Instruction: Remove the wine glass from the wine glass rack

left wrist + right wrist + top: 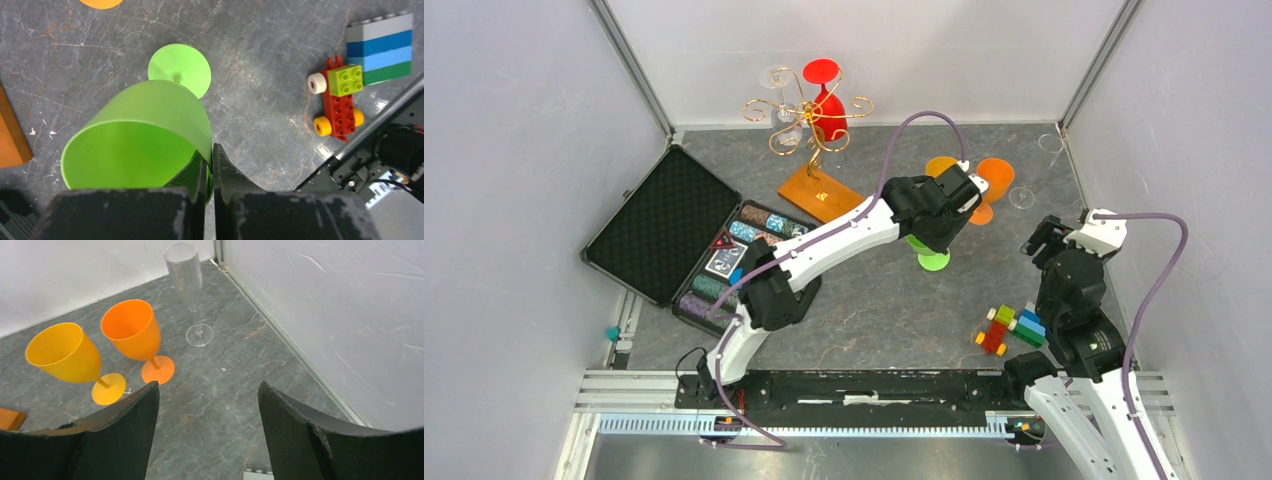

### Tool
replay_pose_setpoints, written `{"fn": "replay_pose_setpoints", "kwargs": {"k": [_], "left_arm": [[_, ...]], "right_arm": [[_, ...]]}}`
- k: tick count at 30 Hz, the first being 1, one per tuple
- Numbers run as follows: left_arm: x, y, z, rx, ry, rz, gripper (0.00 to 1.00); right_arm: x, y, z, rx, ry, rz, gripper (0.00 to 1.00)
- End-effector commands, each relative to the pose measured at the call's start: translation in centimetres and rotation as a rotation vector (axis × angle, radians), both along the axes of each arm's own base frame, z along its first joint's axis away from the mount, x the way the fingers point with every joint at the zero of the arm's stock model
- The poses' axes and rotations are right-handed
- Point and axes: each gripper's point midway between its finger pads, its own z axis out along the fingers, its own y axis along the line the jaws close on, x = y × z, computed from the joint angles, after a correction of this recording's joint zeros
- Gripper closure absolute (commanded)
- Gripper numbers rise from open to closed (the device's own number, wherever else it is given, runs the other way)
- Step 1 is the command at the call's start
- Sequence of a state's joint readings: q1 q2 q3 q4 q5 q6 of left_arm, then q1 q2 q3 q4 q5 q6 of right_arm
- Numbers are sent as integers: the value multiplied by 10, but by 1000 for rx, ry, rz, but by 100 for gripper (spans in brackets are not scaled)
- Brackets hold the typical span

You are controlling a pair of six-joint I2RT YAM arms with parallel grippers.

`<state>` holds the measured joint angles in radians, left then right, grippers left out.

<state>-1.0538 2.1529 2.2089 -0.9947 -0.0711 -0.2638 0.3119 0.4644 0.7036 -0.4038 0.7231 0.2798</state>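
The gold wire wine glass rack [809, 118] stands at the back on its orange-brown wooden base [821, 192]. A red wine glass [827, 102] and a clear glass [778, 84] hang upside down on it. My left gripper [926, 236] is away from the rack, right of its base, and is shut on the rim of a green wine glass [140, 130]. One finger is inside the bowl and one outside [212, 150]. The glass's round foot [933, 261] is on or just above the table. My right gripper [1044, 240] is open and empty [207, 390].
A yellow-orange glass [62, 352], an orange glass [132, 330] and a clear flute [185, 275] stand upright at the back right. Toy bricks [1012, 328] lie near the right arm. An open black case [659, 225] of poker chips lies at the left.
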Motion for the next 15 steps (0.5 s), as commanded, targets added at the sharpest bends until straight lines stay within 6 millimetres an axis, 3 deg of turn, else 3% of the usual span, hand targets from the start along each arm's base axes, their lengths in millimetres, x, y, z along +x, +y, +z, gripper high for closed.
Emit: {"fn": "replay_pose_setpoints", "kwargs": {"k": [1, 11, 15], "left_arm": [[14, 10, 3, 86, -67, -1, 98], [9, -8, 1, 32, -32, -46, 96], [9, -17, 0, -3, -19, -59, 86]], "right_arm": [[-13, -15, 16, -33, -25, -62, 23], [-13, -16, 11, -44, -6, -70, 23], [-13, -15, 9, -39, -7, -61, 23]]}}
